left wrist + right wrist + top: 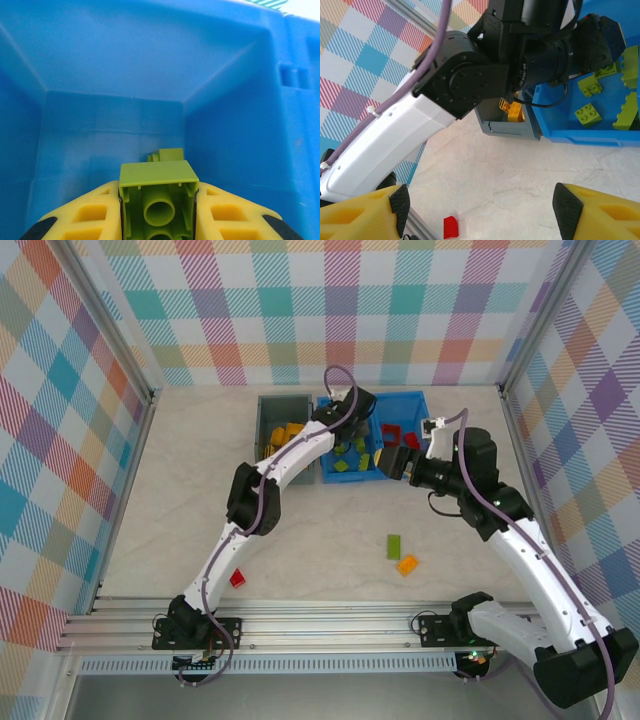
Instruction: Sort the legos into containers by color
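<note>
Now, with my left arm (290, 465) stretched far across the table (300, 540) and pitched down into the blue bin (150, 60), the left tool (158, 202) is closed narrowly on a green brick (159, 175) low in the compartment holding other greens. I should open gently and lift straight out, clear of the walls. My right tool (480, 212) hangs wide open and empty above the table beside that bin.

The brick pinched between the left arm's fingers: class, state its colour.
Lime green; the brick shows best in the left wrist view.
</note>
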